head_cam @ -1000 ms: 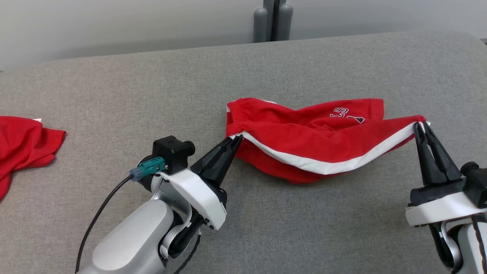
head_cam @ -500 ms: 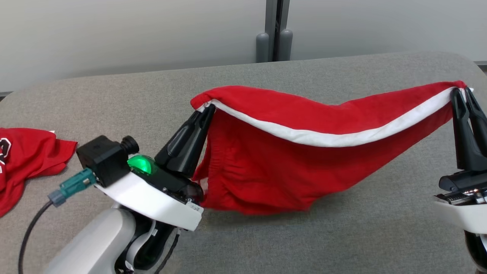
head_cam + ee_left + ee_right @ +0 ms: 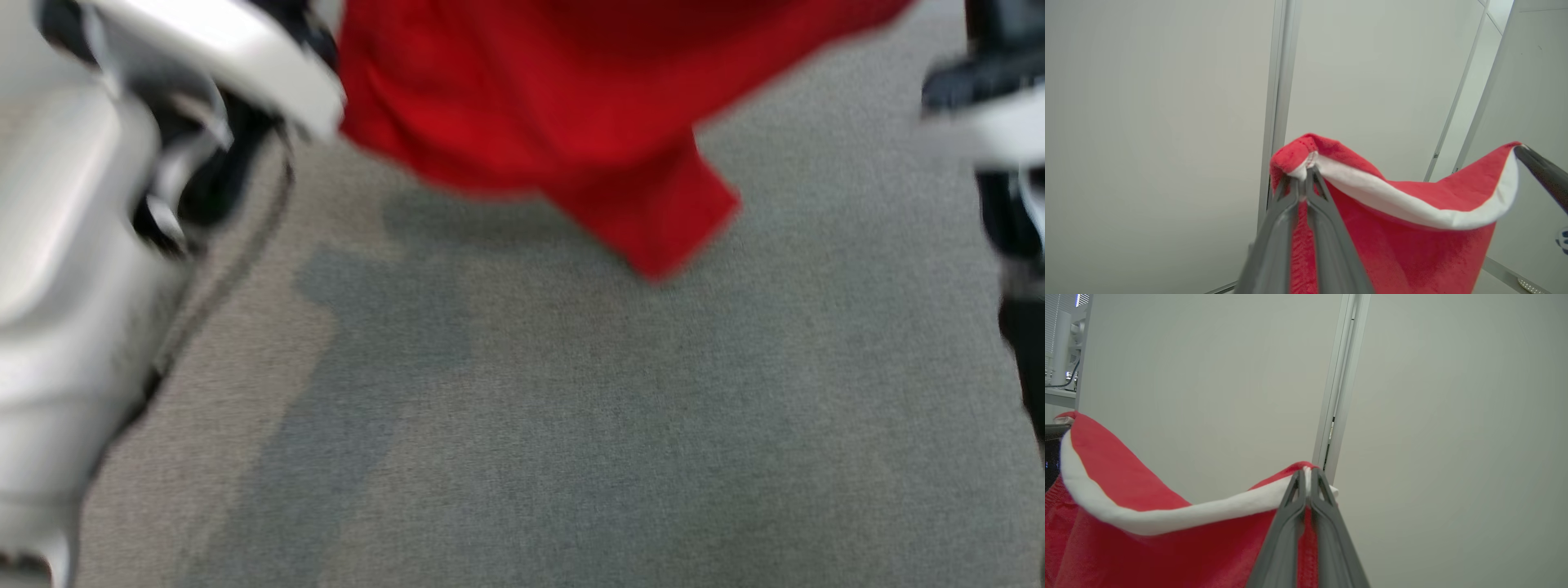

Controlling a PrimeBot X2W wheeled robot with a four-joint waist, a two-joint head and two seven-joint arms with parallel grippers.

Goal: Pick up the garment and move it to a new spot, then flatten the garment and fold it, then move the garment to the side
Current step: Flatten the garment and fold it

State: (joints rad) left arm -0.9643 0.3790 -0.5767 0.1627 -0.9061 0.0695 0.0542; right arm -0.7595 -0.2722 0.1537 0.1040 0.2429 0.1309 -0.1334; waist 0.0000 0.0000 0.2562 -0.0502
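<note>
Silver forearm (image 3: 49, 245), white wrist cuff (image 3: 245, 53); long dark-grey jaws.

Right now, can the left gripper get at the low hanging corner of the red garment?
Probably not. The left gripper is shut on the white-trimmed edge of the garment, and the right gripper pinches the other end. The corner hangs free below, over the grey surface, but no jaw is free.

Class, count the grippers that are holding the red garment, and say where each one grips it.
2. The left gripper pinches one end of the white-banded edge of the red garment; the right gripper pinches the other end.
</note>
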